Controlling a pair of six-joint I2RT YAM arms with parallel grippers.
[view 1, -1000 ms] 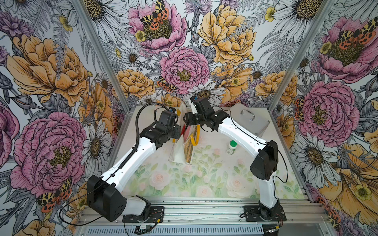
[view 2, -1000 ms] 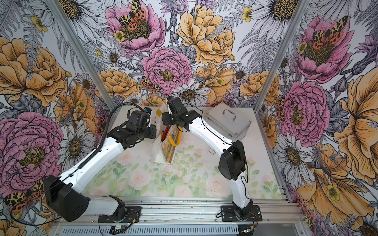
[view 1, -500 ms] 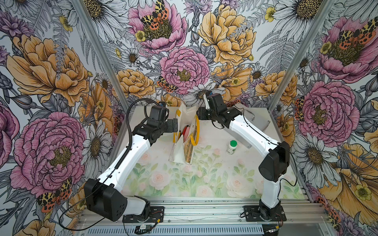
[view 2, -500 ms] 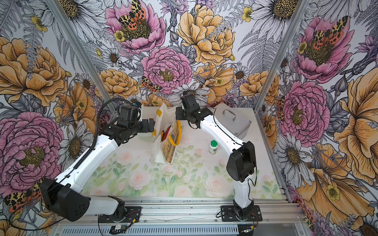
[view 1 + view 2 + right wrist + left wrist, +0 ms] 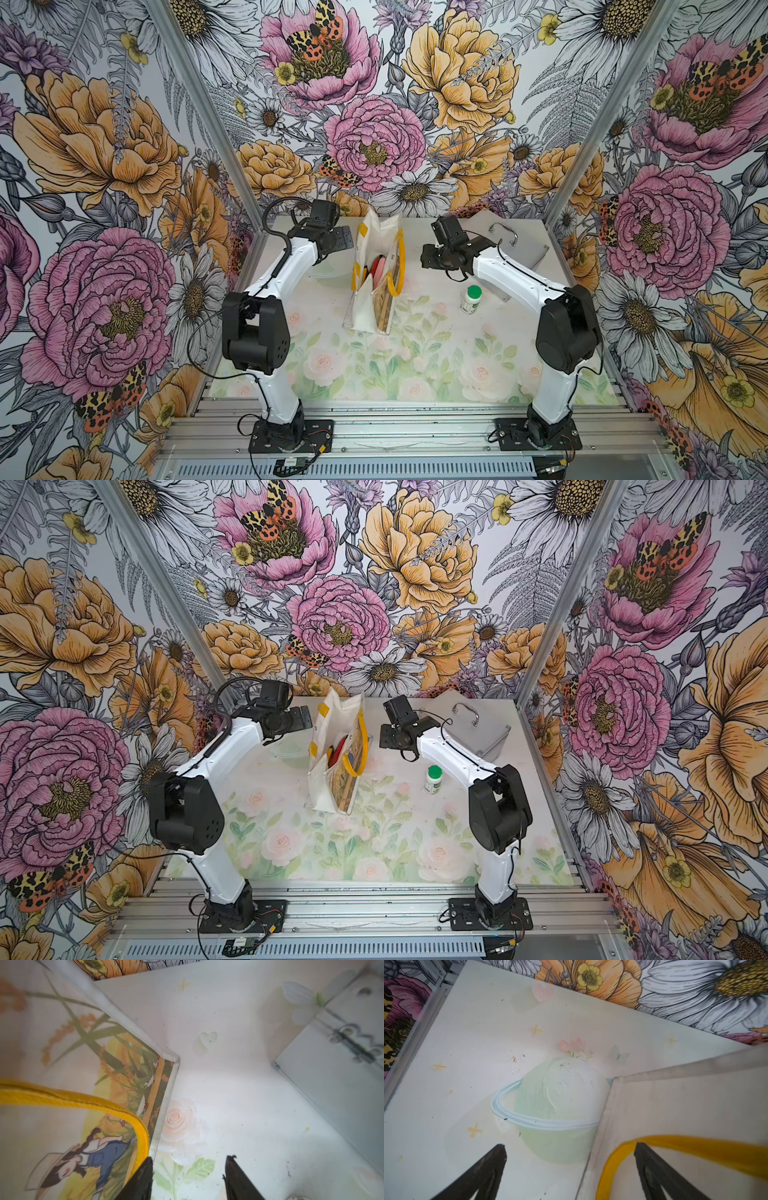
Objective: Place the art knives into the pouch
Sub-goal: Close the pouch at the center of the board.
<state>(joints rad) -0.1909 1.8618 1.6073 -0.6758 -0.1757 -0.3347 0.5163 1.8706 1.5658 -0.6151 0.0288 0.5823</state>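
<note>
We see the pouch [image 5: 365, 307] [image 5: 324, 787] standing upright on the tabletop [image 5: 415, 365], near the back middle, mouth open upward, white inside. A slim red item sits inside the mouth, the knife [image 5: 377, 266] [image 5: 340, 746] as far as we can tell; only its upper part shows. One yellow handle [image 5: 400, 266] hangs down the pouch's printed side.

The left tool [image 5: 344, 243] [image 5: 305, 719] is beside the pouch on its white side, jaws spread wide, nothing held. In the left wrist view the left tool [image 5: 570, 1147] shows tabletop and the pouch's edge and yellow handle between the tips. One tip overlaps the yellow handle [image 5: 695, 1147]; we cannot tell if they touch.

The right tool [image 5: 426, 255] [image 5: 384, 735] is on the other side of the pouch, apart from it, jaws partly spread and empty. In the right wrist view the right tool [image 5: 189, 1158] has bare tabletop between the tips. One tip is just beside the pouch's printed face [image 5: 62, 1043], which shows a girl in a field.

A silver case [image 5: 519, 249] [image 5: 478, 733] lies at the back right corner. A small bottle [image 5: 471, 299] [image 5: 433, 779] with a green cap stands in front of it, near the right arm.
</note>
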